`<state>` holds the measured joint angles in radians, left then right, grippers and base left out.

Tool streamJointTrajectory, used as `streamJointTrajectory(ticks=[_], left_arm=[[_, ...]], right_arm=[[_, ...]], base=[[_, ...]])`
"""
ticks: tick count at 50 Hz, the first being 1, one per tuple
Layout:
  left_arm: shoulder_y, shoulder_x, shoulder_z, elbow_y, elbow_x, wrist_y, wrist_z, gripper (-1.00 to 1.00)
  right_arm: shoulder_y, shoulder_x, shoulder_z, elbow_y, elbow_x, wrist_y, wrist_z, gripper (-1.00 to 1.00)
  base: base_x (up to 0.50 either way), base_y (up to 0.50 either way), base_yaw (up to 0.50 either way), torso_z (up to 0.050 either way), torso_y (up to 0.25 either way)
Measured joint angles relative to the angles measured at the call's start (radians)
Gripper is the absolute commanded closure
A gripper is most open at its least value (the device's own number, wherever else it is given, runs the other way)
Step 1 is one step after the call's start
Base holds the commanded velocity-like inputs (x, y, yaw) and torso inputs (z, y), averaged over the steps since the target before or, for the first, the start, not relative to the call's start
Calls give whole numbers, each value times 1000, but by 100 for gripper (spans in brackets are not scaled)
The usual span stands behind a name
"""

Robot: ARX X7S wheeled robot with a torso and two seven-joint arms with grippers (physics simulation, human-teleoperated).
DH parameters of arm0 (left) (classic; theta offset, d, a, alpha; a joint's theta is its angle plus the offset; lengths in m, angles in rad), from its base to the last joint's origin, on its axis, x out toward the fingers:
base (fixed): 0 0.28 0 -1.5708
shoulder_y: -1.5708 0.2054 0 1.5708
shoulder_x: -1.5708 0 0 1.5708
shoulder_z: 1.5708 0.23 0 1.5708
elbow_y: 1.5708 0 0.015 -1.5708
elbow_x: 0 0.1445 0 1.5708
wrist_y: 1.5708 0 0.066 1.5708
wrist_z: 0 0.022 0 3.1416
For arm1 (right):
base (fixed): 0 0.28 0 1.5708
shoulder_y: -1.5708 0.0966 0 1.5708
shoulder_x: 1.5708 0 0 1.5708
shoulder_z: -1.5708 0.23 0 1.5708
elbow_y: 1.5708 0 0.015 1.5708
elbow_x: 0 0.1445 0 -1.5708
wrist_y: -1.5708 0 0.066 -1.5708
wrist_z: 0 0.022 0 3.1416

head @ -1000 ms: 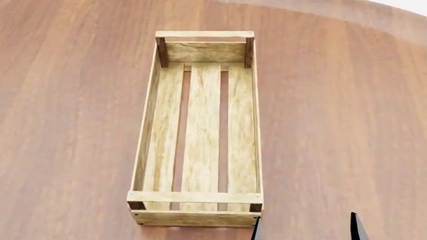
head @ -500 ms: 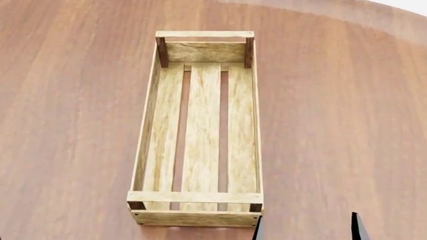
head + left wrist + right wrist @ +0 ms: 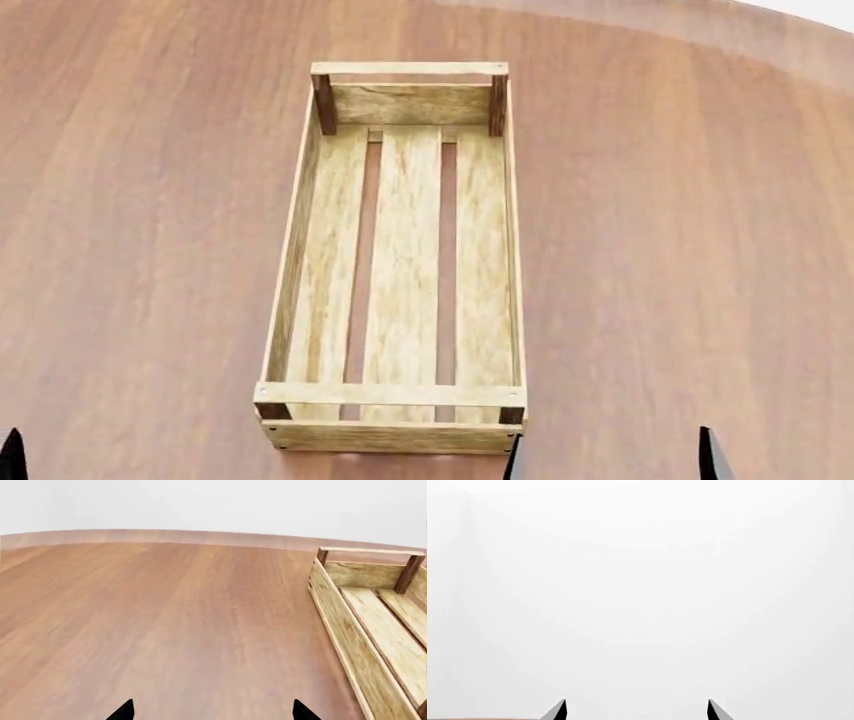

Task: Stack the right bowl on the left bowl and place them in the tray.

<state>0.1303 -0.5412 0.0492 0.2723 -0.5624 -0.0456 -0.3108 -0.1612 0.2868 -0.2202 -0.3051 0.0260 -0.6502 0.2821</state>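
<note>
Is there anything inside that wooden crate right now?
No. In the head view the crate shows only its three bare floor slats, with strips of the table visible through the gaps.

Simulated test scene, not a real room w/ any fittings. Evidence: flat rendered look; one big reddish-brown wood-grain table (image 3: 147, 250) w/ a curved far edge fills the head view; beyond that edge only a plain white backdrop (image 3: 200, 502), no walls or furniture detail; right wrist view is almost all blank white. Sole prop on the table: a slatted light-wood tray (image 3: 306, 250), centre.
</note>
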Motion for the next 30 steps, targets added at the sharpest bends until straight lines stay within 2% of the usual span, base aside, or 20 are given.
streamJointTrajectory(ticks=[30], left_arm=[[-42, -5, 30, -115, -99, -77, 75, -100]], right_arm=[[4, 10, -9, 12, 1, -3, 14, -100]], base=[[0, 0, 0, 0, 0]])
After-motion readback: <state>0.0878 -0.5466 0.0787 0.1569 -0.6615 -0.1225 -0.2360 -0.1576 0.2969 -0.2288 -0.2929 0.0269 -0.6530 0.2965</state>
